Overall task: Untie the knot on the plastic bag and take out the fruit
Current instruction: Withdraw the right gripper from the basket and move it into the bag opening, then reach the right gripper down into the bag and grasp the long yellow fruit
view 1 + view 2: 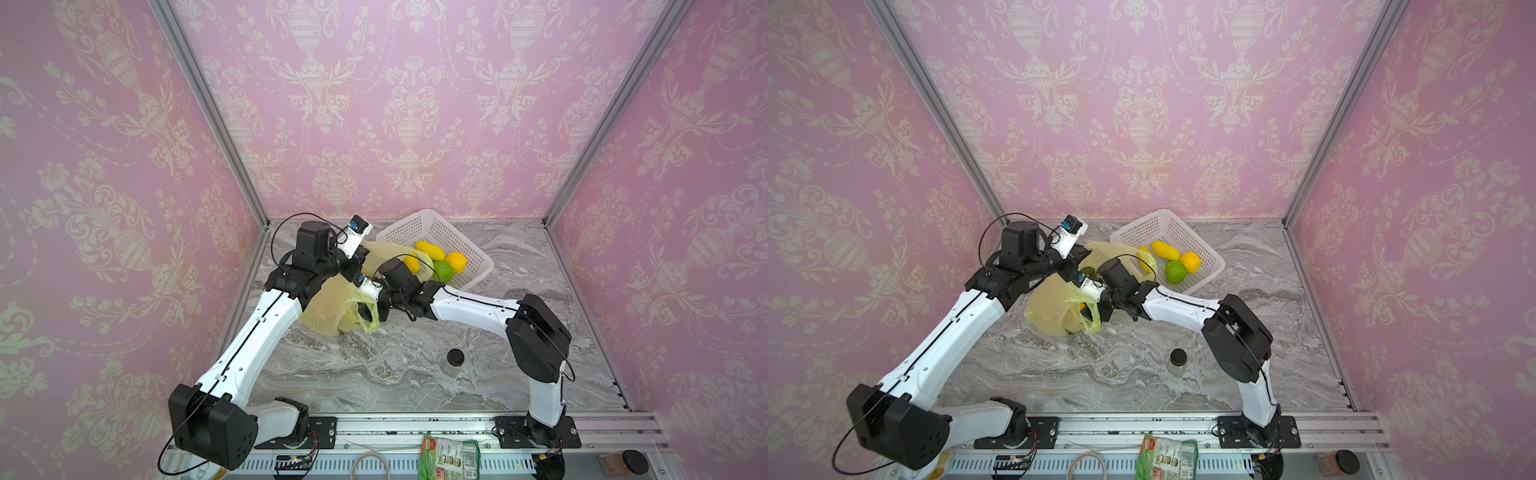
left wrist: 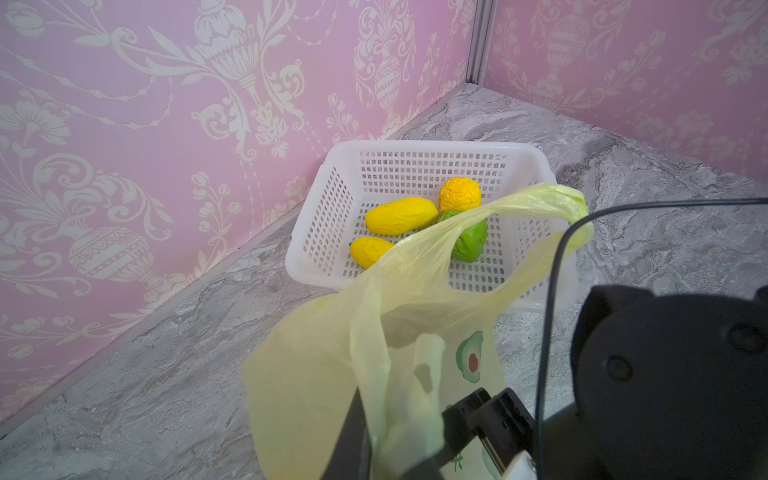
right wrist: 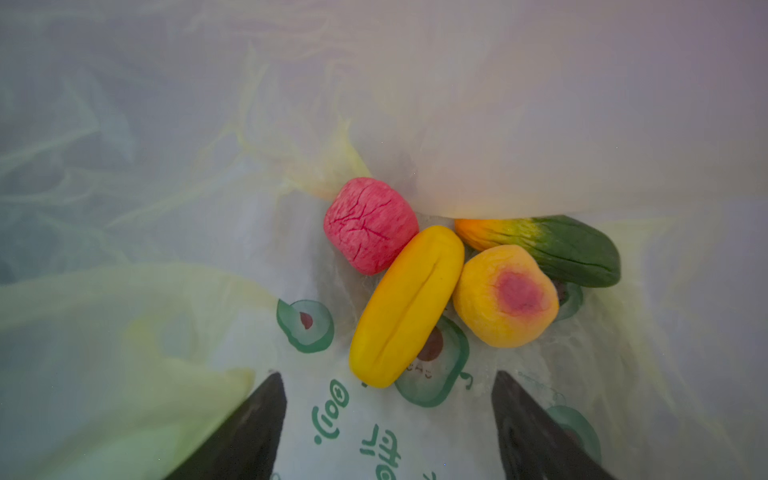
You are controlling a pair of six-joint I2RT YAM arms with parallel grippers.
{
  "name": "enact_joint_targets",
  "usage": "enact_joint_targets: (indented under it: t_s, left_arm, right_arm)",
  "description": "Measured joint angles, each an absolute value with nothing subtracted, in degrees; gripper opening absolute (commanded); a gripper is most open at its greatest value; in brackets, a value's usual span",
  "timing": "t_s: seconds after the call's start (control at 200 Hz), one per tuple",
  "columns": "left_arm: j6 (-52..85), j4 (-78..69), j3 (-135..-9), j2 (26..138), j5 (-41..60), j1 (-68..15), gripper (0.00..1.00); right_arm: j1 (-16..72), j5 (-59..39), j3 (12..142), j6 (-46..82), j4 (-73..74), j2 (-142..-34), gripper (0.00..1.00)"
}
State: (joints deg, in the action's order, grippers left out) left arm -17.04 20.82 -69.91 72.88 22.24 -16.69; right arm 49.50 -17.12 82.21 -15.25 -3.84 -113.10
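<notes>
Camera layout: one overhead stereo pair, two wrist cameras.
Both top views look down from high and far, sharing the whole table (image 1: 415,374) with the basket (image 1: 415,235) at its far side. The left wrist view faces the basket from nearby. The right wrist view looks into the plastic bag (image 3: 365,440), very close to the fruit (image 3: 407,305).

Check the print on the plastic bag (image 3: 540,124) in the right wrist view, where it appears mirrored. Green avocado drawings (image 3: 305,326) repeat across the film, and one also shows in the left wrist view. Large green characters (image 3: 380,453) run beside them, but you cannot read them with certainty. Small dark letters (image 3: 419,371) under one drawing look like "CAD". In both top views, the snack packet (image 1: 449,457) carries a barcode (image 1: 468,459). Its wording is too small to read.
</notes>
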Motion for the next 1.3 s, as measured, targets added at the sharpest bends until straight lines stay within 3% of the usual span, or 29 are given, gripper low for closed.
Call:
enact_joint_targets:
  t_s: [0.43,0.971,1.296]
  left_arm:
    - [-17.04,20.82,-69.91,72.88,22.24,-16.69,0.12]
    - [-17.04,20.82,-69.91,72.88,22.24,-16.69,0.12]
    - [-17.04,20.82,-69.91,72.88,22.22,-16.69,0.12]
  right_arm:
    - [49.21,-9.23,95.88,-15.46,-11.51,-126.56,1.00]
    - [50.96,-13.72,99.15,-15.46,-13.26,-128.31,1.00]
    - [51.64,-10.50,104.27,-15.49,-15.55,-131.66,1.00]
